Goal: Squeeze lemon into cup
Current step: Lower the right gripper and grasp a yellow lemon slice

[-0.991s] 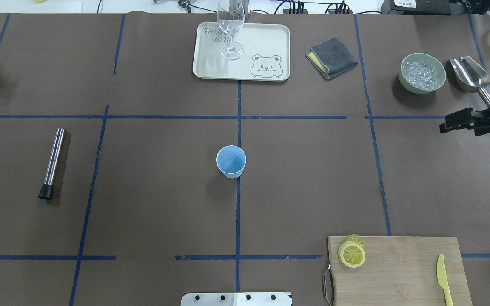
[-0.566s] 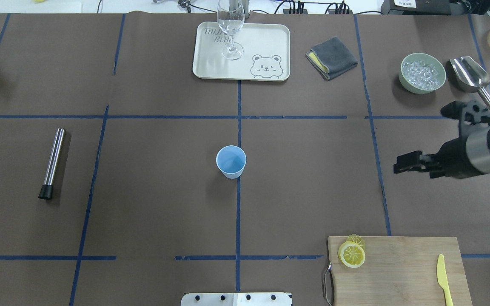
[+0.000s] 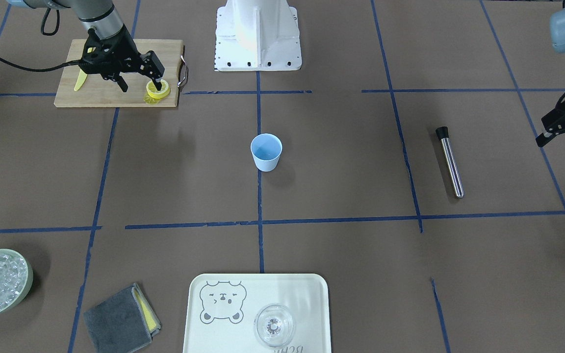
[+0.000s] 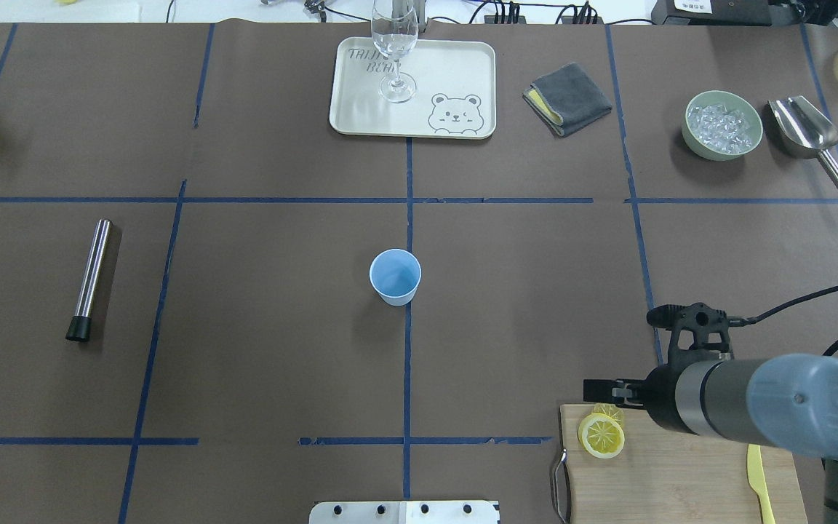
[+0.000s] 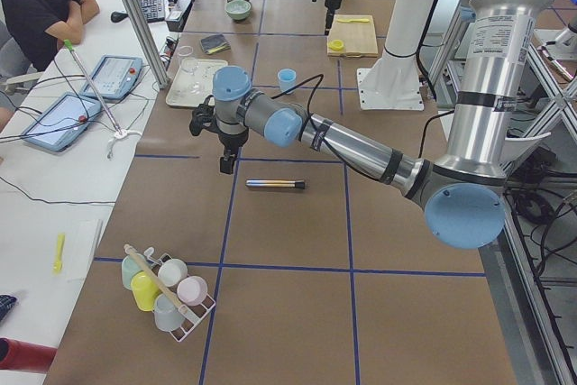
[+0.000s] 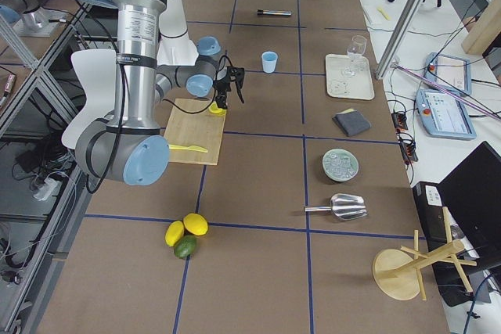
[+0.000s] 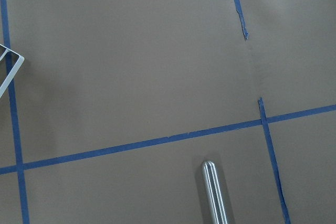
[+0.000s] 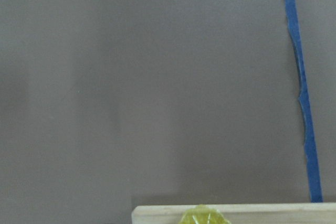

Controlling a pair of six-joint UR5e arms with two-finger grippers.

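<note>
- While the right gripper [image 3: 140,86] is held spread wide over the cutting board [image 4: 681,473] at the table's near edge, towards the right corner, one fingertip is seen at the rim of the lemon [image 4: 601,435]; contact cannot be told.
- The cup [image 4: 395,276] is stood upright at mid-table.
- The left gripper [image 3: 562,144] is held open and empty by the left edge.

Robotics lab: tape-gridded table [image 4: 281,349], seated operator [image 5: 41,2], tablets [image 5: 110,76].
</note>
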